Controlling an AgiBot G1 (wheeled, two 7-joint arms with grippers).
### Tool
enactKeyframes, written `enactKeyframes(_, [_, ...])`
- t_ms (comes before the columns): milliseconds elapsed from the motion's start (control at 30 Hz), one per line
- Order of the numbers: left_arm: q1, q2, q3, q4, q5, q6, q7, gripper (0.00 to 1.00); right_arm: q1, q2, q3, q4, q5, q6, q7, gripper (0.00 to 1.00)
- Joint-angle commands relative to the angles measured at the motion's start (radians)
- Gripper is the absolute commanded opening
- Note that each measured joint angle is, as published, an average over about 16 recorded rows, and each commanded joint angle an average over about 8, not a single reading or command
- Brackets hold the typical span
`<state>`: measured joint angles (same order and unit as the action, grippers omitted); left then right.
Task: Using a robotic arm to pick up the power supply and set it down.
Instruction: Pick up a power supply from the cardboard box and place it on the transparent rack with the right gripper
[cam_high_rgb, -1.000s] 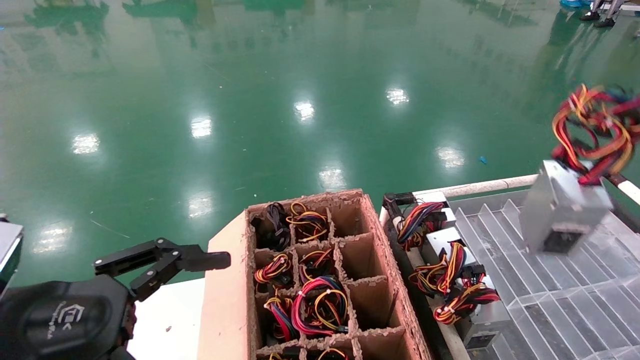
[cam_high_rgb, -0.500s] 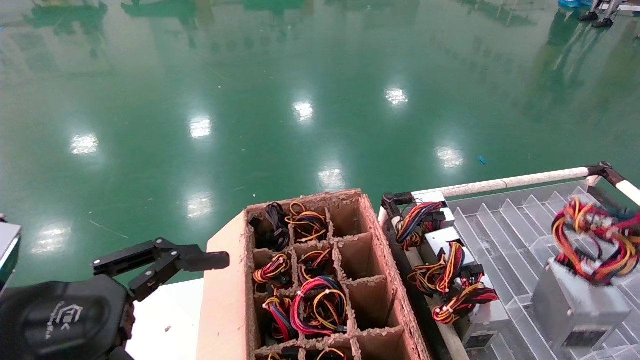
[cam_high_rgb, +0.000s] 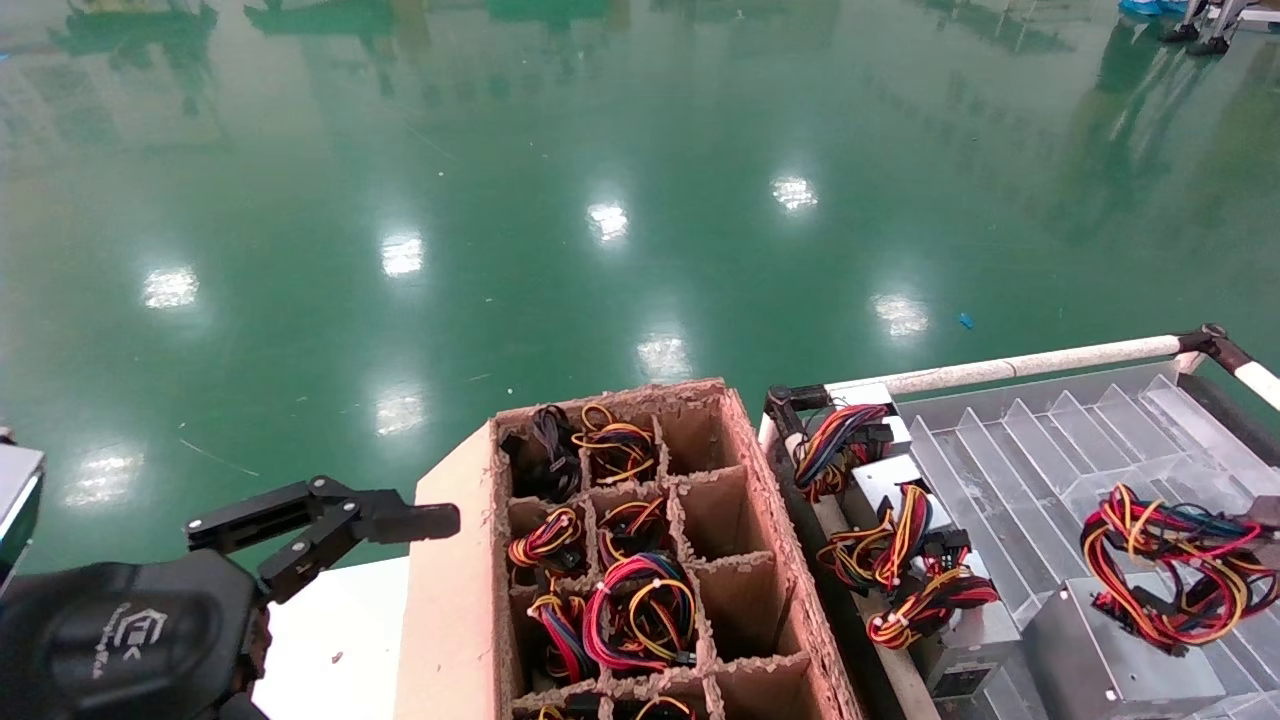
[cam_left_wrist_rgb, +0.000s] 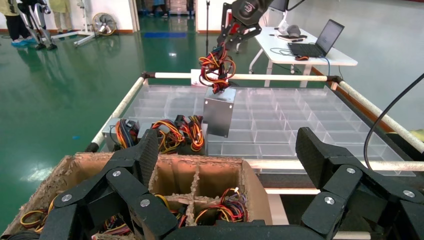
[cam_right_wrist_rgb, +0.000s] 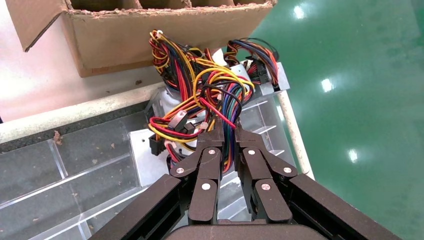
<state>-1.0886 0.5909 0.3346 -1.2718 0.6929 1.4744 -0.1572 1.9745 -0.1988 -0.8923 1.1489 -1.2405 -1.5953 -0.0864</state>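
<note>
Since a second ago the power supply (cam_high_rgb: 1105, 655) has dropped from high above the clear divided tray (cam_high_rgb: 1040, 450) to low over it, hanging by its wire bundle (cam_right_wrist_rgb: 200, 100) just beneath the right pincer (cam_right_wrist_rgb: 227, 132), which pinches those wires, while the left pincer (cam_high_rgb: 330, 525) stays spread beside the cardboard box (cam_high_rgb: 450, 600).

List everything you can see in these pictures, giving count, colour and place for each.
Held power supply: one, silver-grey, hanging by its wires over the tray.
Other power supplies: three seen, silver-grey, along the tray's left edge.
Cardboard box: one, brown, divided, centre; wire bundles in several cells.
Tray: one, clear, divided, right of box.
Floor: green.
Left arm: black, left of box, jaws open.
Right arm: black, above tray, jaws shut on held supply's wires.
</note>
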Motion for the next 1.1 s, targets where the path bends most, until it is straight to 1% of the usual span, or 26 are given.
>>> enactKeyframes(33, [0.0, 0.0, 0.0, 0.0, 0.0, 0.0, 0.0, 1.0, 0.015, 0.002, -0.022, 0.009, 0.007, 0.001, -0.003, 0.0])
enactKeyframes(633, [0.0, 0.0, 0.0, 0.0, 0.0, 0.0, 0.0, 1.0, 0.116, -0.017, -0.211, 0.103, 0.035, 0.0, 0.019, 0.0])
enactKeyframes(933, [0.0, 0.0, 0.001, 0.0, 0.0, 0.0, 0.0, 1.0, 0.179, -0.037, -0.321, 0.136, 0.083, -0.003, 0.029, 0.0])
enactKeyframes(1100, [0.0, 0.0, 0.001, 0.0, 0.0, 0.0, 0.0, 1.0, 0.211, -0.056, -0.391, 0.134, 0.099, -0.002, 0.032, 0.0])
